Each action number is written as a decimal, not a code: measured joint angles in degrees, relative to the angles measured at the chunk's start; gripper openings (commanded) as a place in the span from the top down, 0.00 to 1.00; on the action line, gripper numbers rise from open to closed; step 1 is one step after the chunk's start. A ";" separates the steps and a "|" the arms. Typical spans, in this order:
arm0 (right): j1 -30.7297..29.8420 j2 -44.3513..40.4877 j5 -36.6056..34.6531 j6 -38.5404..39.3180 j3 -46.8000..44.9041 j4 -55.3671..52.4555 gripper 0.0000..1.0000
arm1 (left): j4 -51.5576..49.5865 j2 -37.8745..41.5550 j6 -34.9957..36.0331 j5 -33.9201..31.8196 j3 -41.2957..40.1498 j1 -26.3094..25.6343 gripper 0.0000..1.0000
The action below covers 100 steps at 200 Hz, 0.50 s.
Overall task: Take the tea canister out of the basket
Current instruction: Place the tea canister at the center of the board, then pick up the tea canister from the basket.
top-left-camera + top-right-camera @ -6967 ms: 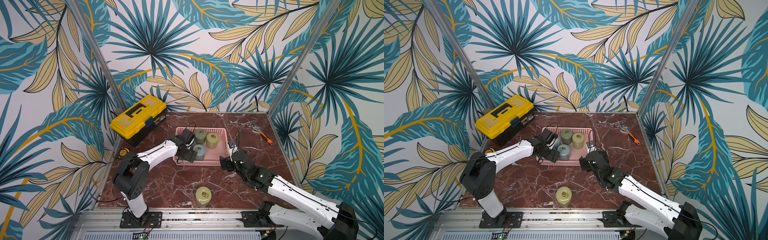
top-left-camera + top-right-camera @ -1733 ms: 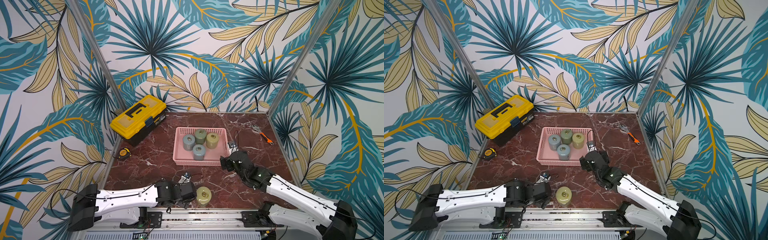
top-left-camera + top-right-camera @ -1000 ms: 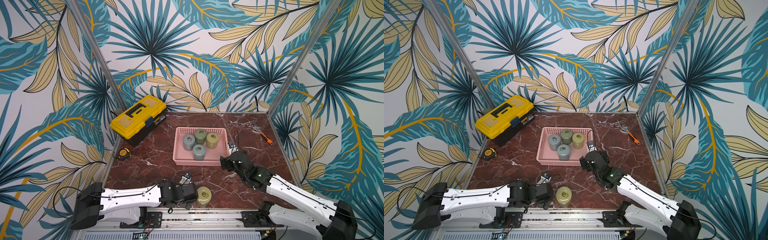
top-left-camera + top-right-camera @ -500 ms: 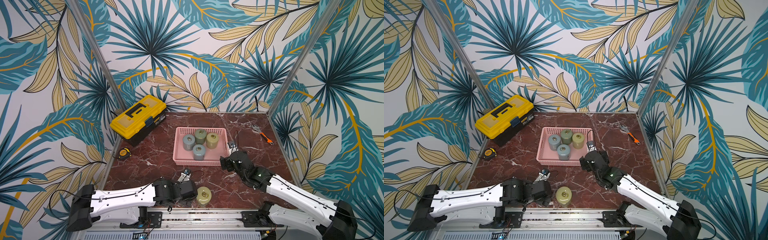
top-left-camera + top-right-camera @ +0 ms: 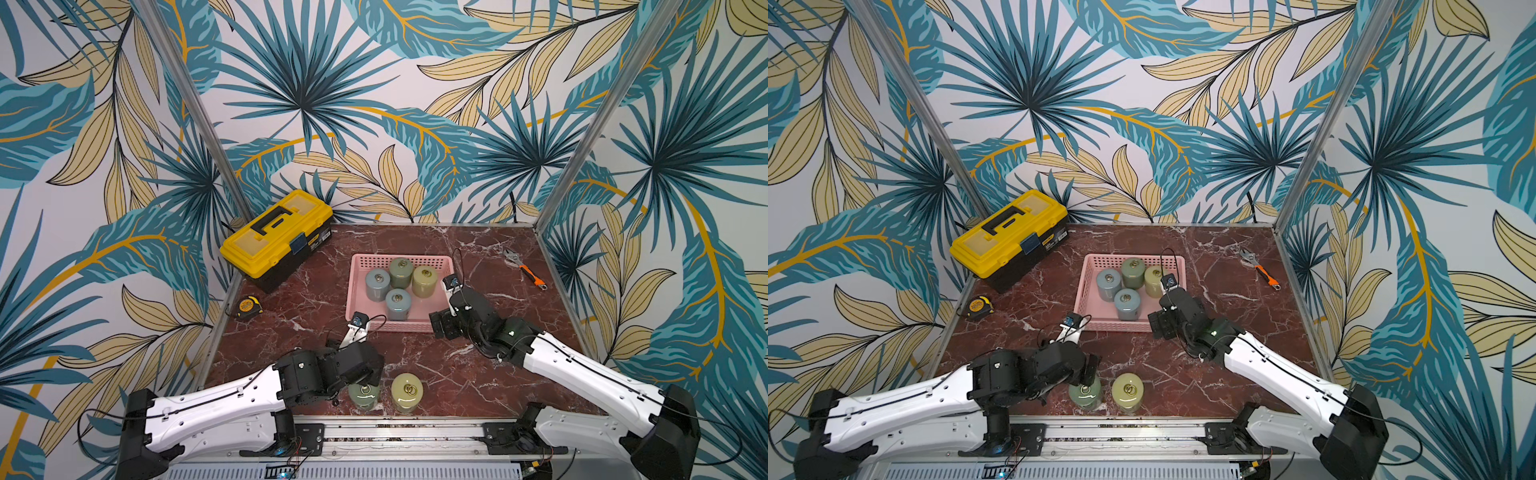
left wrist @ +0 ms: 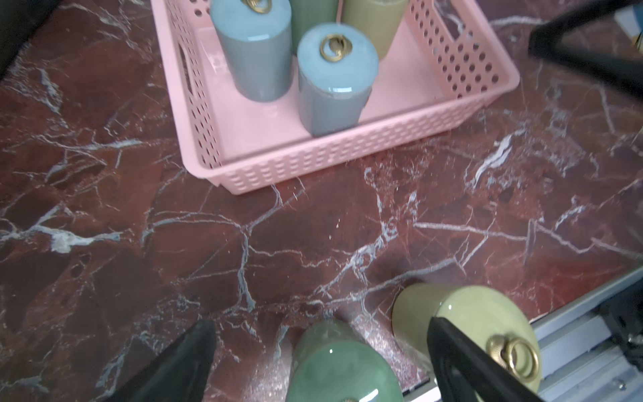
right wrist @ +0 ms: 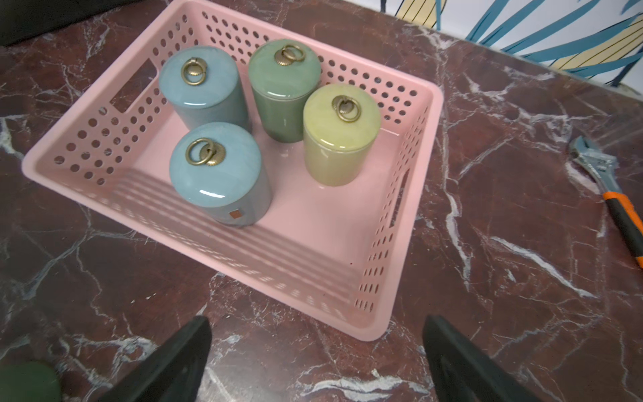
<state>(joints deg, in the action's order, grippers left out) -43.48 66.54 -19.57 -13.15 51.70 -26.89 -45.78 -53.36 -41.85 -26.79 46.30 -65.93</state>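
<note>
The pink basket (image 5: pixel 432 328) sits mid-table and holds several tea canisters with brass ring lids: two blue (image 5: pixel 398 304), one dark green (image 5: pixel 401 273) and one yellow-green (image 5: pixel 424 281). Two more stand on the table by the front edge: a green canister (image 5: pixel 364 395) and a yellow-green canister (image 5: pixel 407 392). My left gripper (image 6: pixel 320 325) is open and hovers above the green canister (image 6: pixel 334 362). My right gripper (image 7: pixel 316 320) is open and empty, hovering low just off the basket's near right corner (image 7: pixel 375 327).
A yellow-and-black toolbox (image 5: pixel 276 235) stands at the back left and a tape measure (image 5: pixel 248 306) lies by the left edge. An orange-handled wrench (image 5: pixel 524 268) lies at the back right. The metal rail (image 5: pixel 399 428) runs right in front of the two outside canisters.
My left gripper has risen from the front edge, leaving the green canister standing beside the yellow-green one. The right arm has moved a little to the left.
</note>
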 measured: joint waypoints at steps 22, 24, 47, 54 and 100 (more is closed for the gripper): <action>0.00 3.45 3.15 -0.39 3.72 -2.54 0.01 | 3.69 2.14 4.13 0.63 -0.87 4.81 0.00; 0.00 3.69 3.32 -0.44 3.96 -2.64 0.01 | 4.04 2.32 4.35 0.79 -1.01 5.25 0.00; 0.00 7.02 5.77 -0.66 7.10 -3.98 0.01 | 7.91 3.43 8.57 3.17 -2.60 10.99 0.00; 0.00 7.89 6.23 -0.76 7.91 -4.46 0.01 | 9.14 3.65 9.77 4.15 -3.10 12.66 0.00; 0.00 14.10 7.67 -0.79 12.66 -6.32 0.01 | 17.84 3.48 16.20 12.02 -6.51 22.67 0.00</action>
<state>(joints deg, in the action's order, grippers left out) -43.48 80.64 -11.90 -13.93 64.36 -33.21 -27.94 -49.89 -25.65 -14.76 39.79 -43.27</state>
